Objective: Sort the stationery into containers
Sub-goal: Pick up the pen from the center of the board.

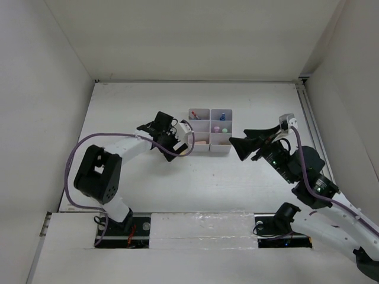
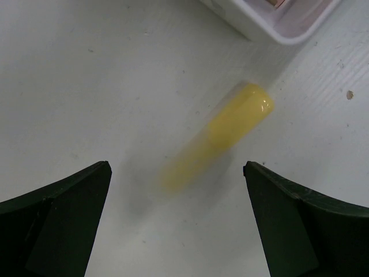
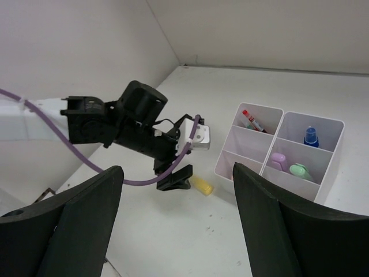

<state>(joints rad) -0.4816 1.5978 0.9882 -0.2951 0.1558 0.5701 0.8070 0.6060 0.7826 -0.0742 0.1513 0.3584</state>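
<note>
The white organiser tray (image 1: 210,131) stands mid-table. It holds a thin red pen (image 3: 252,120), a blue piece (image 3: 311,137), a pink highlighter (image 3: 278,161), a green highlighter (image 3: 300,170) and a beige eraser (image 1: 201,142). A yellow highlighter (image 2: 230,130) lies on the table just outside the tray's near left corner (image 2: 277,29); it also shows in the right wrist view (image 3: 203,186). My left gripper (image 2: 177,167) is open and empty, low over the highlighter's near end. My right gripper (image 1: 235,147) is open and empty, raised to the right of the tray. No scissors show.
White walls close the table at the back and on both sides. The left arm's purple cable (image 1: 80,148) loops over the left part of the table. The arm bases sit at the near edge.
</note>
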